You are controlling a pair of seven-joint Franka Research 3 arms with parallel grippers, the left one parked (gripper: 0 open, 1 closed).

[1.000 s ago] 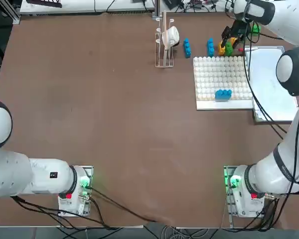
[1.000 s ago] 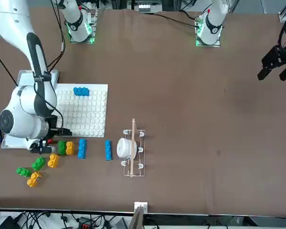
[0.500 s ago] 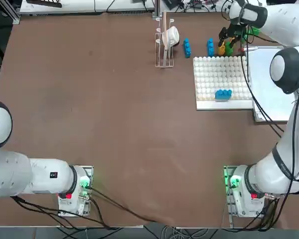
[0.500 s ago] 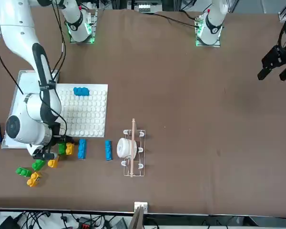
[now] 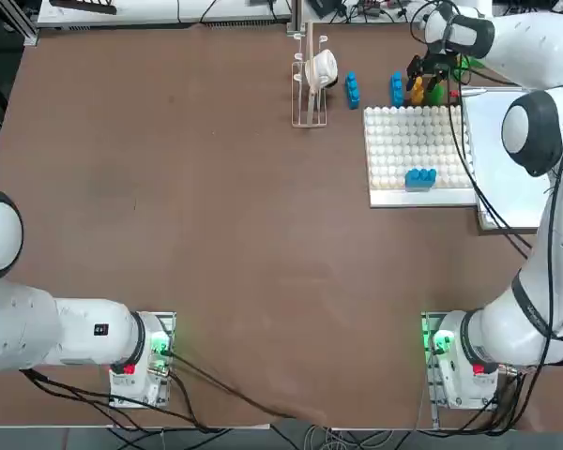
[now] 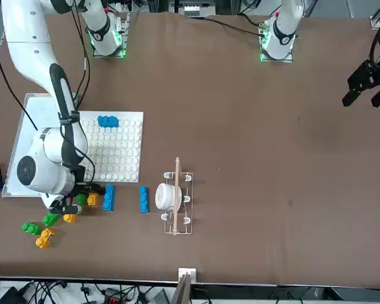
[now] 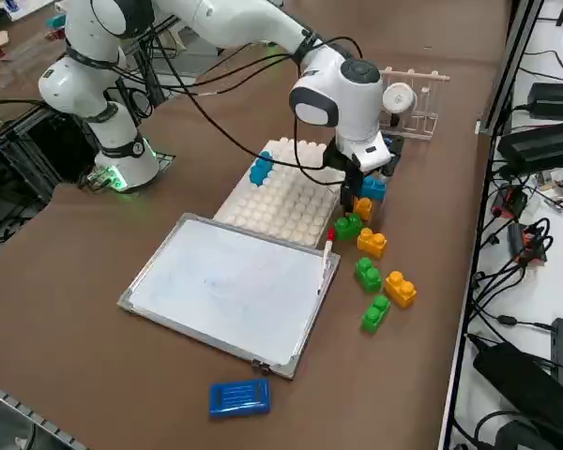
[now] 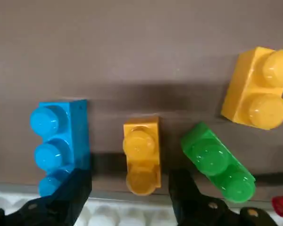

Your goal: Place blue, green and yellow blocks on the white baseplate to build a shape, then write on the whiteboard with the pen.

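Lowering beside the white baseplate (image 5: pixel 418 150), the right end effector (image 8: pixel 130 188) hangs open straddling a yellow block (image 8: pixel 141 155), whose long axis runs between the fingers.

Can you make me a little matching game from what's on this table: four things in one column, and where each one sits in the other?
Things:
1. blue block
2. pen
3. yellow block
4. right gripper

Places:
A. lying along the whiteboard's edge, red end toward the blocks
B. open, low over the loose blocks beside the white baseplate
C. between the open fingers, on the table
D. pressed onto the white baseplate

Pairs: 1-D, 2-A, 3-C, 4-B
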